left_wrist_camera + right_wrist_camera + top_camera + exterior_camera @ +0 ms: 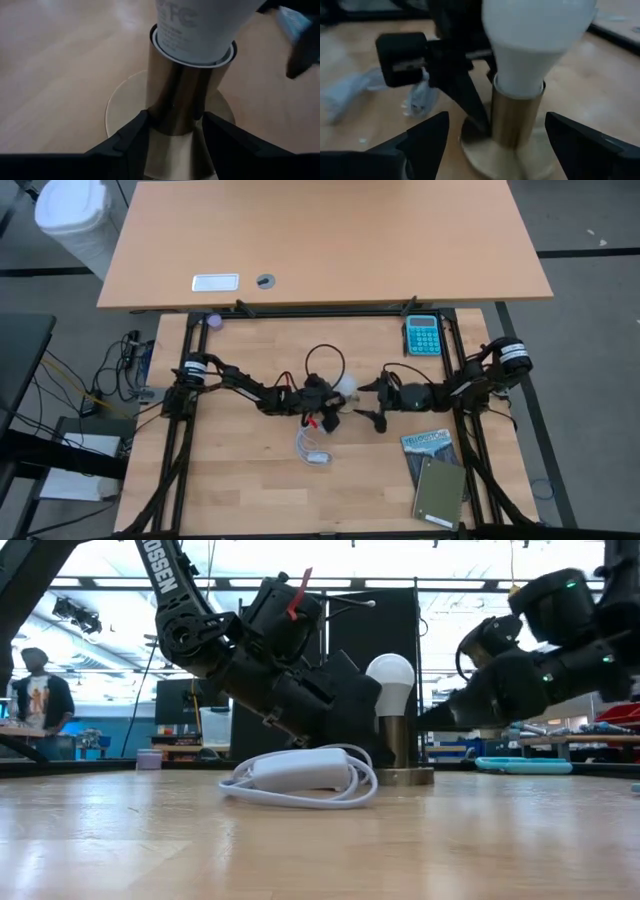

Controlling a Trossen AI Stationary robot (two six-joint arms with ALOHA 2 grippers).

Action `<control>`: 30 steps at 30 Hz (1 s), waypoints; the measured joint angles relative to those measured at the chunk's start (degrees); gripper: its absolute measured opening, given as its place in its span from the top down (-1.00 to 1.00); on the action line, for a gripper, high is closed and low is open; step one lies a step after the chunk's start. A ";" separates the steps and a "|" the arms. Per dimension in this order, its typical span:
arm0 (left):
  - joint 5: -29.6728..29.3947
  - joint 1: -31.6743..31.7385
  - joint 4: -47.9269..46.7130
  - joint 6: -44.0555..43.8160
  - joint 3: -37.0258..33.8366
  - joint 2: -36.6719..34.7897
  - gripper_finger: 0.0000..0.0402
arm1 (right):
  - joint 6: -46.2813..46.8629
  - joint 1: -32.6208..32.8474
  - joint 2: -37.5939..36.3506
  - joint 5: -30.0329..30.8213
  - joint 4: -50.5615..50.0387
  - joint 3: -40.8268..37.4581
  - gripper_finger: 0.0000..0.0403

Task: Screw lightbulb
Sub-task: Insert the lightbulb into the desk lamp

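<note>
The small white frosted lightbulb (390, 678) stands upright in a brass cylindrical socket (397, 743) mid-worktop (320, 840). The left gripper (175, 131) has its jaws pinching the socket's stem; the right gripper (495, 142) holds its 2 jaws spread, clear of either side. A coiled white cord (300, 778) lies just beside.

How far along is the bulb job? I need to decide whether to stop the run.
Done: the lightbulb sits upright in the brass socket, its neck down inside the tube. In hand: the left gripper clamps the socket's stem, steadying it, while the right gripper stands open around the socket, not touching. Left: whether it is screwed fully tight cannot be told; more turns may follow.
</note>
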 joint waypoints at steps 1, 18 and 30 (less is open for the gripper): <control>1.19 0.00 0.03 0.49 0.00 -0.02 0.07 | -0.06 -1.79 0.00 -3.73 0.37 0.02 -0.62; 11.23 0.00 -0.13 7.66 -0.04 -0.07 0.07 | -4.10 -10.36 -0.02 -27.52 -1.43 4.94 -0.46; 11.20 -0.02 -0.36 7.70 -0.05 -0.04 0.06 | -5.42 -10.36 -0.02 -27.80 -1.64 5.49 -0.19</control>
